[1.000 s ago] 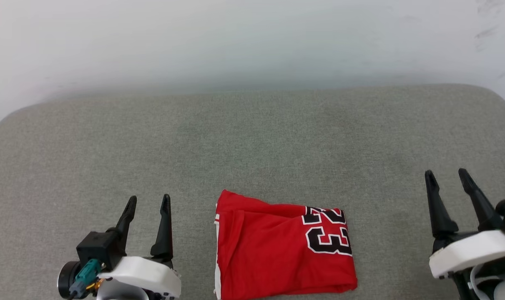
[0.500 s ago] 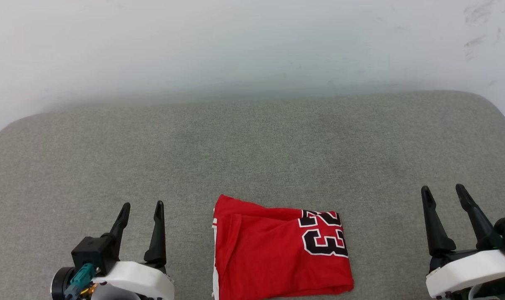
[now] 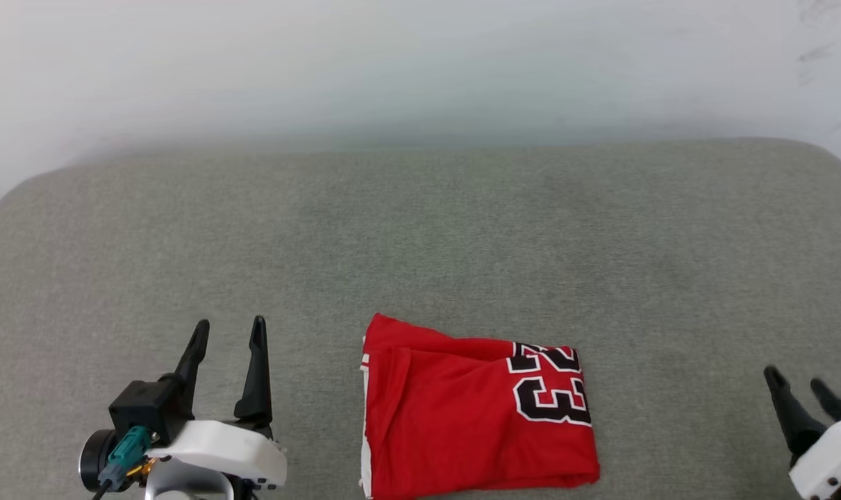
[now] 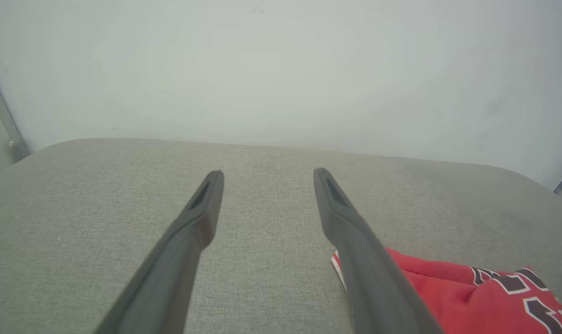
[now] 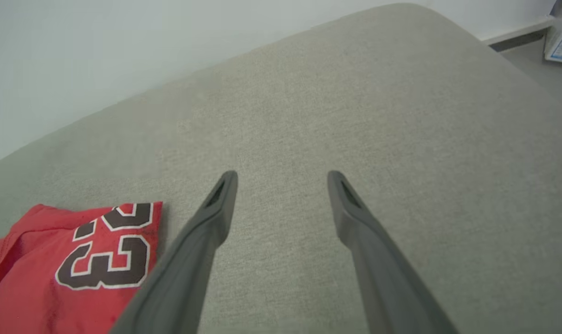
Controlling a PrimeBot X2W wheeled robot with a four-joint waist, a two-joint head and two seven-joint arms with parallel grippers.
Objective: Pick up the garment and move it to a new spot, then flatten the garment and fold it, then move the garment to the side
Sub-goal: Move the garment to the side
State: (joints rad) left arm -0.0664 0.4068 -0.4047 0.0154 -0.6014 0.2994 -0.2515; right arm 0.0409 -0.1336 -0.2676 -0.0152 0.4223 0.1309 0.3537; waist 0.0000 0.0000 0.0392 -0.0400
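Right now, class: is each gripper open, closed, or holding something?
Left gripper: open, holding nothing, clear of the folded red jersey.
Right gripper: open, holding nothing.

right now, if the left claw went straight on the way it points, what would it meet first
Probably the bare grey cushion ahead, else the white wall beyond it; depth is unclear. The red jersey lies right of the left claw, off that line.
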